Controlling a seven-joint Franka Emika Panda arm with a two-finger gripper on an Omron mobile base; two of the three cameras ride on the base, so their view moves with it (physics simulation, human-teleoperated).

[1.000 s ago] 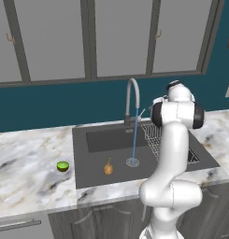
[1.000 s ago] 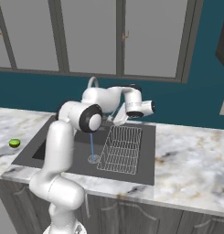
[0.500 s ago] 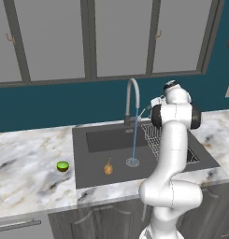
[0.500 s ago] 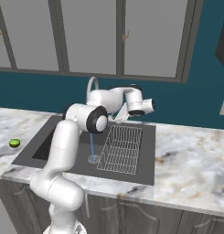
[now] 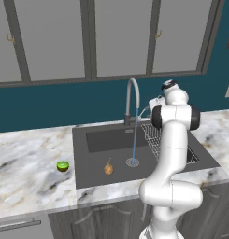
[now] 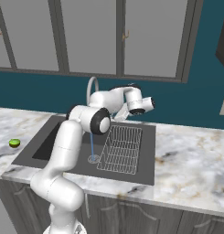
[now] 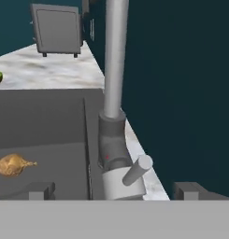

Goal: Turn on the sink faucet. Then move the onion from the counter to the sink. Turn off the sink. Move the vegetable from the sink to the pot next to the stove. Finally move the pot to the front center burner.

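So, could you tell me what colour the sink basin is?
The sink is dark grey with a round metal drain, clearest in the left base view.

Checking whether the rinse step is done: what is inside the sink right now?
Inside the sink lie the onion on the basin floor, a wire rack on one side, and a stream of water falling onto the drain. The robot arm hides part of the rack.

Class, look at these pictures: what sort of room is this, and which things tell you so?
Most likely a kitchen: a dark sink set into a marble counter, a tall faucet running water, and grey wall cabinets above.
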